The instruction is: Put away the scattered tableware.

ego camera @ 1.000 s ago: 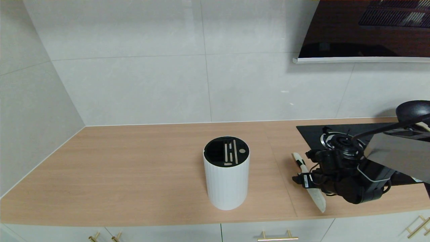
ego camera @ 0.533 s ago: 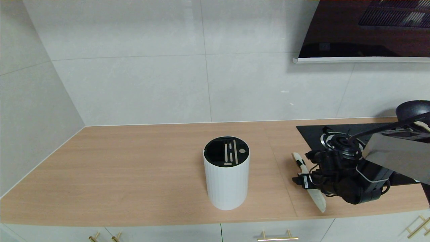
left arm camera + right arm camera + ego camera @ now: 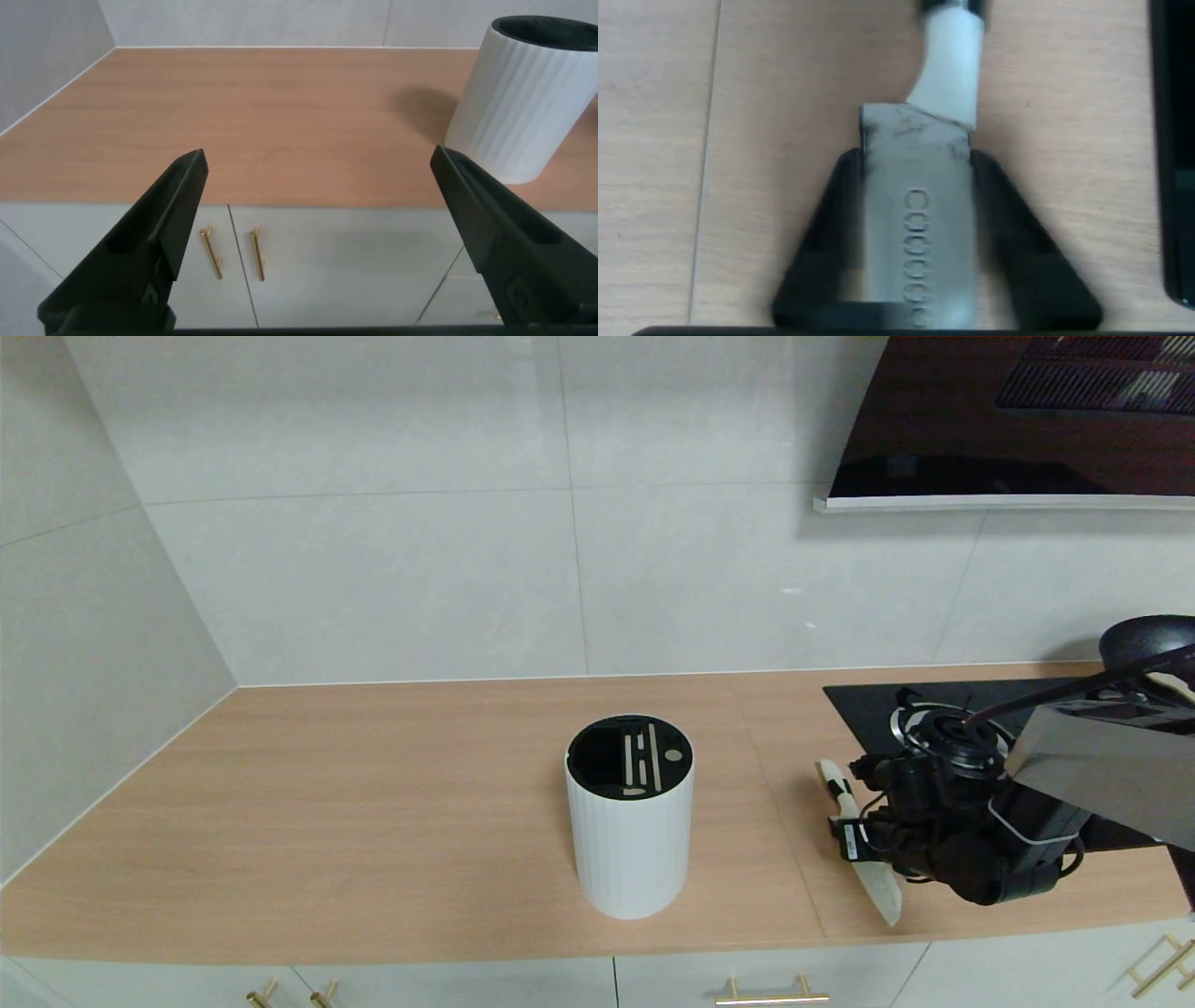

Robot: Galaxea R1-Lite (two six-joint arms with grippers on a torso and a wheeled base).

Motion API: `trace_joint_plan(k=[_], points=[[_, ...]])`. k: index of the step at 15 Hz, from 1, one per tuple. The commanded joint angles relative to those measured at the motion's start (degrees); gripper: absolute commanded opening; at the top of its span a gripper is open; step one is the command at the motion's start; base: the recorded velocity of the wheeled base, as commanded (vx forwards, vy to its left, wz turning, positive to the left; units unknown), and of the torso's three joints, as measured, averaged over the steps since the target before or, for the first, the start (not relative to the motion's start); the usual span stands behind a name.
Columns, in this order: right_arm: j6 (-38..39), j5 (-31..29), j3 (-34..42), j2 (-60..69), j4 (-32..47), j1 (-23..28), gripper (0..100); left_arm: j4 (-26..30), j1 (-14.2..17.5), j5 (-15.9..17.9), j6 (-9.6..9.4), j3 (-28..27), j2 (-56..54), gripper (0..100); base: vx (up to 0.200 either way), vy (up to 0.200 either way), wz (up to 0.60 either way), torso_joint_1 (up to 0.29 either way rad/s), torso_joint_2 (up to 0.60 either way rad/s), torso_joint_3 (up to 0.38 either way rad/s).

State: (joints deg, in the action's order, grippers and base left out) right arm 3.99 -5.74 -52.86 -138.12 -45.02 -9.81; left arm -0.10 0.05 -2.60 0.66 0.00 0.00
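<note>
You had the right gripper [image 3: 864, 831] pinching the knife [image 3: 880, 887] by its blade, near the worktop's [image 3: 373, 821] front right corner, beside the hob [image 3: 868, 705]. Your left gripper's [image 3: 318, 163] fingers were spread. Judging by this, only the grasp was done. Carrying the knife to the white holder [image 3: 630, 831] mid-worktop remained.

The right gripper [image 3: 851, 838] covers the middle of the knife [image 3: 882, 887] (both ends show). The left wrist view crops the white holder [image 3: 519, 93].
</note>
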Motion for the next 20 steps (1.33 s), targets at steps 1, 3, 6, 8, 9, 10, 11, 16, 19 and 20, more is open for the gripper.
trace_joint_plan(k=[1, 3, 6, 8, 9, 10, 11, 16, 19, 20], points=[[-0.03, 0.03, 0.12, -0.13, 0.28, -0.03, 0, 0.01, 0.04, -0.04, 0.04, 0.0, 0.0, 100, 0.0, 0.0, 0.0, 0.0, 0.0, 0.0], [-0.12, 0.03, 0.12, -0.22, 0.2, -0.03, 0, 0.01, 0.04, -0.04, 0.04, -0.09, 0.0, 100, 0.0, 0.0, 0.0, 0.0, 0.0, 0.0], [-0.21, -0.06, 0.3, -0.31, 0.2, -0.03, 0, 0.01, 0.04, -0.04, 0.04, 0.0, 0.0, 100, 0.0, 0.0, 0.0, 0.0, 0.0, 0.0], [-0.12, -0.06, 0.56, 0.92, 0.2, -0.03, 0, 0.01, 0.04, -0.04, 0.04, 0.0, 0.0, 100, 0.0, 0.0, 0.0, 0.0, 0.0, 0.0], [-0.12, -0.06, 1.97, 4.09, 0.2, -0.03, 0, -0.08, 0.04, -0.04, 0.04, -0.09, 0.0, 100, 0.0, 0.0, 0.0, 0.0, 0.0, 0.0], [-0.21, 0.38, 3.46, 7.16, 0.2, -0.03, 0, 0.01, 0.04, -0.04, 0.04, 0.0, 0.0, 100, 0.0, 0.0, 0.0, 0.0, 0.0, 0.0], [-0.21, 0.56, 4.25, 9.71, 0.2, -0.03, 0, 0.01, 0.04, -0.04, -0.48, 0.0, 0.0, 100, 0.0, 0.0, 0.0, 0.0, 0.0, 0.0], [-0.29, 0.56, 9.0, 24.92, 0.37, -0.38, 0, 0.01, 0.04, -0.04, -0.04, 0.0, 0.0, 100, 0.0, 0.0, 0.0, 0.0, 0.0, 0.0], [-0.29, 0.56, 9.0, 34.94, 1.16, -2.32, 0, -0.25, 0.04, -0.04, -0.39, -0.09, 0.0, 100, 0.0, 0.0, 0.0, 0.0, 0.0, 0.0], [-0.38, 0.56, 8.83, 36.43, 1.6, -3.02, 0, -0.25, 0.04, 0.4, -0.39, -0.97, 0.0, 100, 0.0, 0.0, 0.0, 0.0, 0.0, 0.0]])
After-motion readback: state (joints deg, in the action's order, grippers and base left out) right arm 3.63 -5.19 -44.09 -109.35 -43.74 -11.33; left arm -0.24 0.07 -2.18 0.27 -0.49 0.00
